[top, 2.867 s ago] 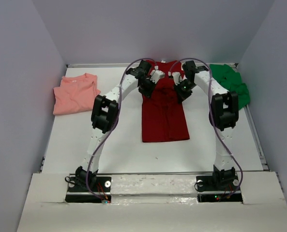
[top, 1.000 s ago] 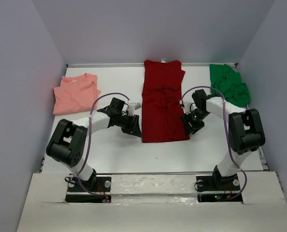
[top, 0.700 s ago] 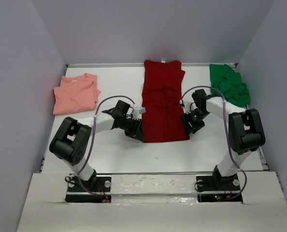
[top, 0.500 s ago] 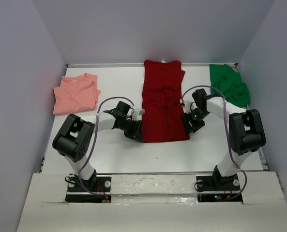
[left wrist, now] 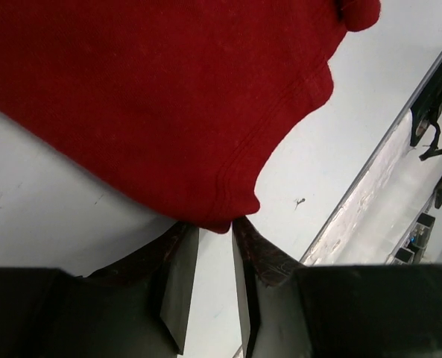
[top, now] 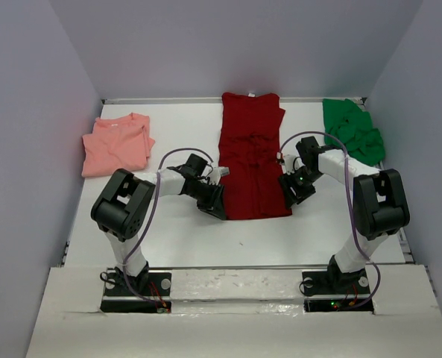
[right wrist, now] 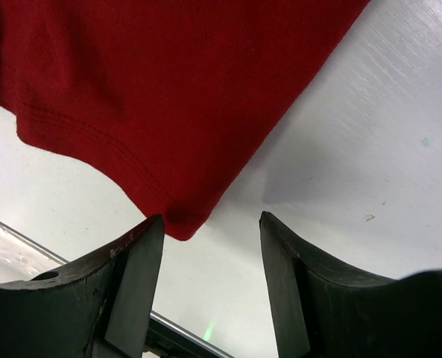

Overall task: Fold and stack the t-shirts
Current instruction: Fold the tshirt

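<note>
The dark red t-shirt (top: 252,164) lies as a long narrow strip down the middle of the table. My left gripper (top: 219,207) is low at its near left corner. In the left wrist view that gripper (left wrist: 215,224) has its jaws narrowly apart, and the corner of the dark red t-shirt (left wrist: 146,97) sits right at the fingertips. My right gripper (top: 286,200) is at the near right corner. In the right wrist view it (right wrist: 212,218) stands wide open, with the dark red t-shirt's (right wrist: 161,89) corner beside its left finger (right wrist: 142,253). The salmon pink t-shirt (top: 116,145) lies folded at the far left. The green t-shirt (top: 352,130) is bunched at the far right.
Grey walls close in the table on the left, back and right. A metal rail (left wrist: 370,194) runs along the table's near edge, in front of the arm bases. A small dark speck (top: 241,242) lies on the white table (top: 176,246) near the red shirt.
Both arms came back from the shirt's far end to its near corners. Over the last second the left gripper slid right onto the near left corner and its jaws narrowed; the right gripper stayed put.
</note>
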